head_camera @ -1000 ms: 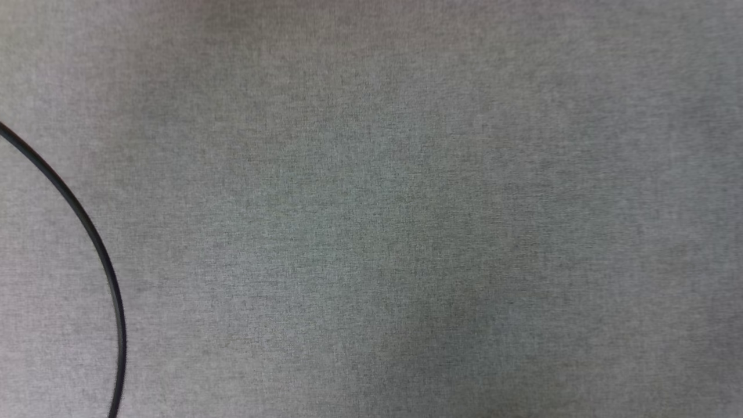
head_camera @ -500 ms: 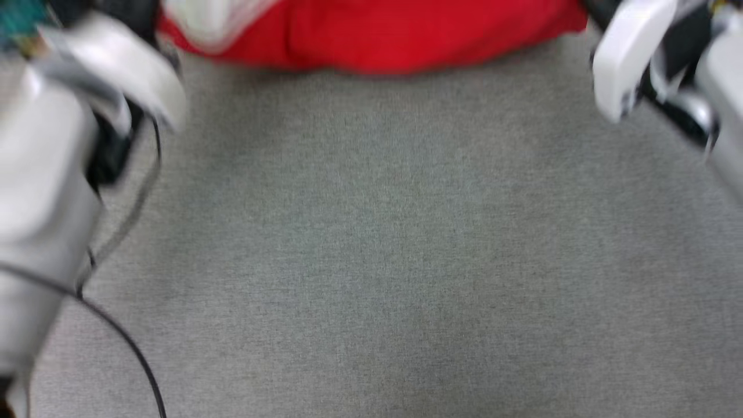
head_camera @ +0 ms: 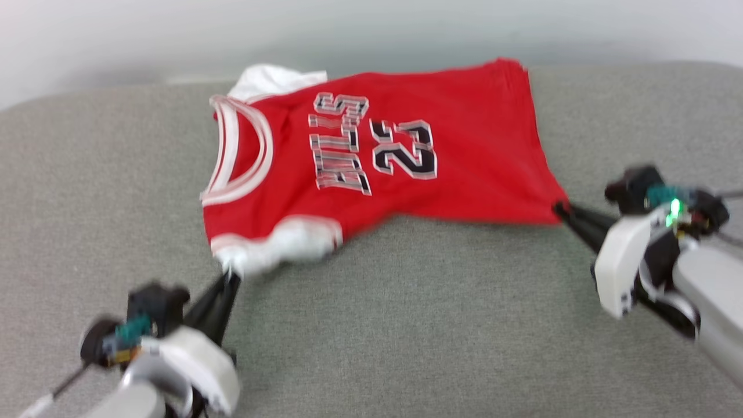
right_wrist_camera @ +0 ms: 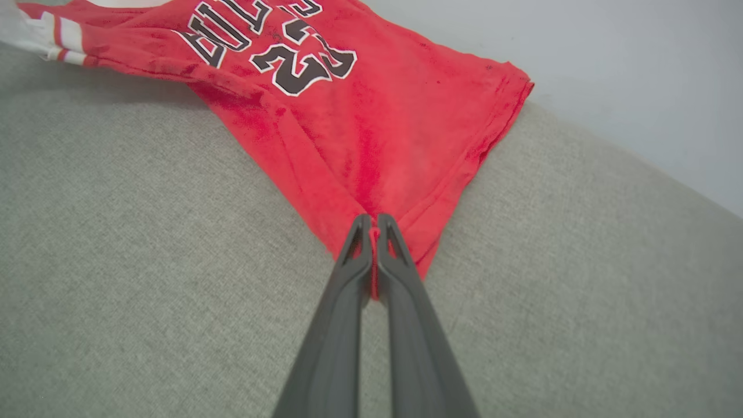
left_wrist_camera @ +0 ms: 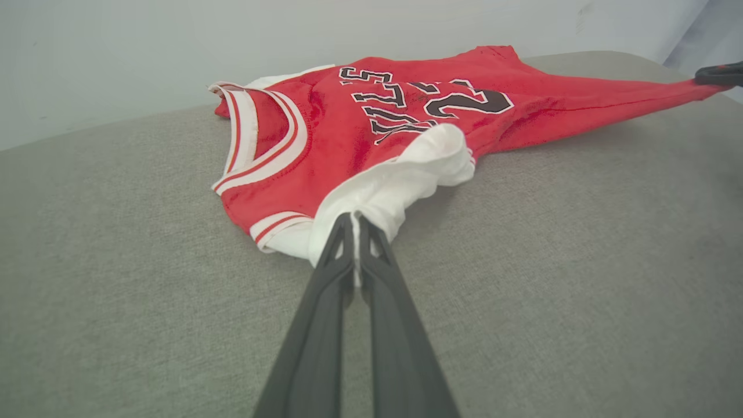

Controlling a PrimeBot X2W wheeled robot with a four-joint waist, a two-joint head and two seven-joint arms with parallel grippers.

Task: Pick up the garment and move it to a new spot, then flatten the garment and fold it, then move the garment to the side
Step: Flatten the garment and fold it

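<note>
The left gripper (left_wrist_camera: 354, 219) is clamping the garment (head_camera: 464, 168) at its white near-left corner, and the right gripper (right_wrist_camera: 375, 223) is clamping the near-right hem corner. The garment is lying far on the grey surface (head_camera: 406, 325), partly spread. Flattening seems to be going on; folding and moving aside are waiting.

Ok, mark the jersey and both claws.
jersey (head_camera: 476, 145), head view, red fabric beside number.
left claw (left_wrist_camera: 354, 220), left wrist view, between tips, white lining.
right claw (right_wrist_camera: 375, 223), right wrist view, between tips, red corner.
</note>
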